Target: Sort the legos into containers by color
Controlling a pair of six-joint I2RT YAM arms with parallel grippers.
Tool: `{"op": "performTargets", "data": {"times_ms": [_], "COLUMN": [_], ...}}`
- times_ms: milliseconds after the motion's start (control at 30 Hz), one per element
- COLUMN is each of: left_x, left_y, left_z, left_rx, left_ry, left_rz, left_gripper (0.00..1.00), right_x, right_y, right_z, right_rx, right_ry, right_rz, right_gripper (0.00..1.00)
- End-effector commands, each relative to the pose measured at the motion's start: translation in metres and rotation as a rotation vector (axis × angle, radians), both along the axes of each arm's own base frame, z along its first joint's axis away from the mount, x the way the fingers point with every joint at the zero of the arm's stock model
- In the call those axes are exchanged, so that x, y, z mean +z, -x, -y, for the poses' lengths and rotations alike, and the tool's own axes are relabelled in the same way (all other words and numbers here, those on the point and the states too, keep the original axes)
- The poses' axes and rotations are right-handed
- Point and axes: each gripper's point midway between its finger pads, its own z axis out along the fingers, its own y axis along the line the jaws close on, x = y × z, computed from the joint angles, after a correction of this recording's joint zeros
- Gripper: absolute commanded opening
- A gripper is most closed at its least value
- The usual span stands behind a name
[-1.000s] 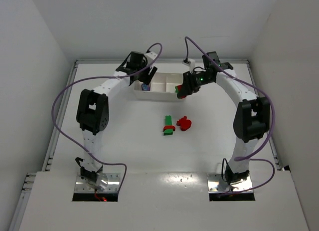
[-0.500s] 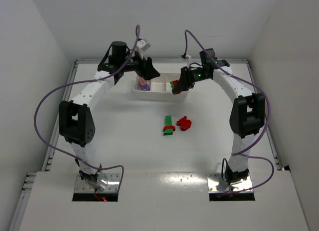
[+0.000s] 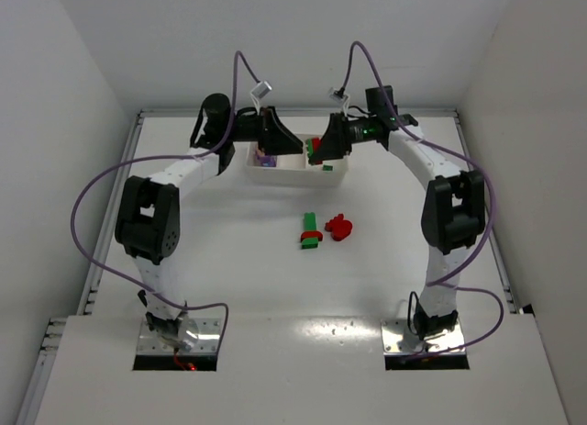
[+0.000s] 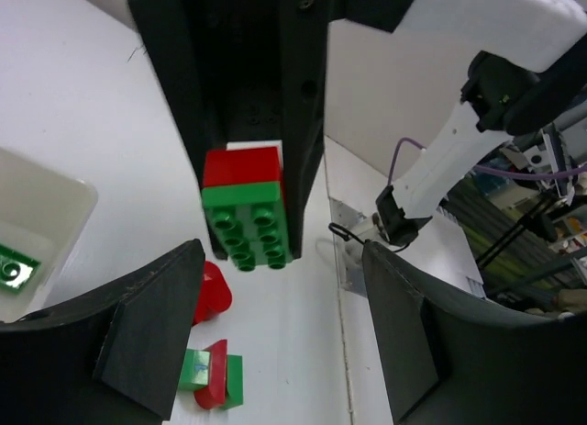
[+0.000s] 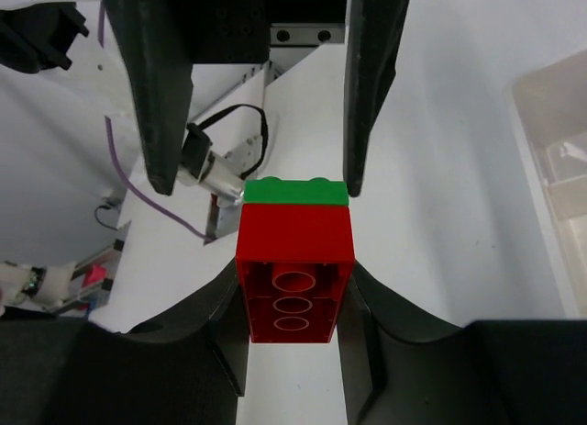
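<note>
Two joined legos (image 5: 295, 260) sit between right fingers (image 5: 362, 342).

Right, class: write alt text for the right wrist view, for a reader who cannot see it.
The right gripper clamps a red brick with a green brick stuck on its far end. The left gripper reaches in from the top, its two black fingers spread open either side of the green brick. A white tray shows at right.

— Where is your overhead looking from?
— High at the near edge, down over the whole table (image 3: 229, 260), far off.
— And your wrist cameras?
— Close in, facing each other; both share the red-and-green brick (image 4: 246, 214).
</note>
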Motion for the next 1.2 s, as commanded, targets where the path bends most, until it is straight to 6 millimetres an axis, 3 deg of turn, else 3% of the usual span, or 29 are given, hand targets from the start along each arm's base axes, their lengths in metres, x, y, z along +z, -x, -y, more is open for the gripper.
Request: {"op": "performTargets", "data": {"times_ms": [0, 433, 800, 1167], "left_x": [0.026, 0.024, -0.007, -0.012], "left_y": [0.01, 0.007, -0.012, -0.027], "left_z": [0.001, 0.01, 0.011, -0.018], "left_rx": [-0.072, -0.078, 0.005, 0.12], "left_ry": [0.039, 0.031, -0.068, -0.112], "left_rz": [0.114, 0.104, 0.092, 0.105], "left_gripper": [0.75, 0.68, 0.64, 0.63], "right_x": [0.02, 0.029, 0.037, 0.039], "right_y": [0.01, 0.01, 0.016, 0.021], "right_z": [-0.005, -0.013, -0.015, -0.014], "right_rx": [0.059, 0.064, 0.065, 0.057], "right_ry": [-0.07, -0.08, -0.082, -0.08], "right_rz": [0.037, 0.057, 0.074, 0.083], "right_gripper": [0.01, 0.01, 0.01, 0.01]}}
